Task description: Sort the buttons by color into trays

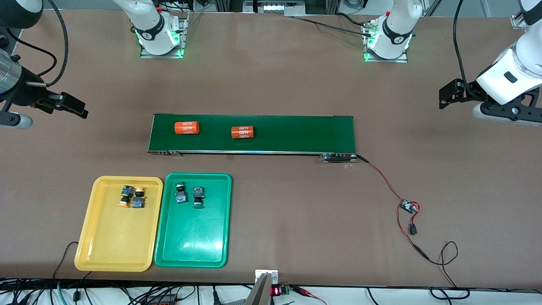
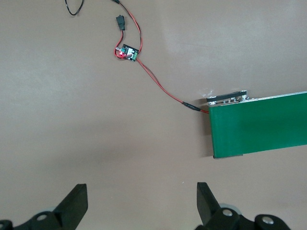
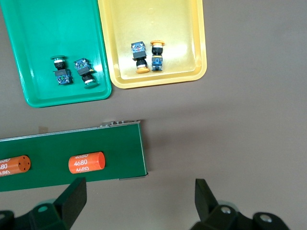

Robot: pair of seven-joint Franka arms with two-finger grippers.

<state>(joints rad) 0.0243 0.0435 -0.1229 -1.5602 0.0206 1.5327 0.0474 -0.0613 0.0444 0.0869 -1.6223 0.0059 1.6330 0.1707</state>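
Resting sorted: both yellow-capped buttons (image 1: 131, 196) lie in the yellow tray (image 1: 97, 250) and both green-capped buttons (image 1: 189, 195) in the green tray (image 1: 190, 254).

Each pair lies at the end of its tray toward the conveyor belt (image 1: 296, 133), the yellow-capped two touching side by side, the green-capped two just apart. On the front view's clock face, the trays sit side by side at about 7 o'clock from the belt, nearer the camera, and the yellow one is closer to the right arm's end of the table. Two orange cylinders (image 1: 187, 128) lie on the belt's half toward the right arm. A red-and-black wire runs from the belt's other end to a small circuit board (image 1: 409, 206). The left gripper (image 2: 141, 203) hangs spread wide over bare table at the left arm's end of the belt; the right gripper (image 3: 139, 201), fingers likewise spread and holding nothing, hangs over the table off the belt's opposite end.
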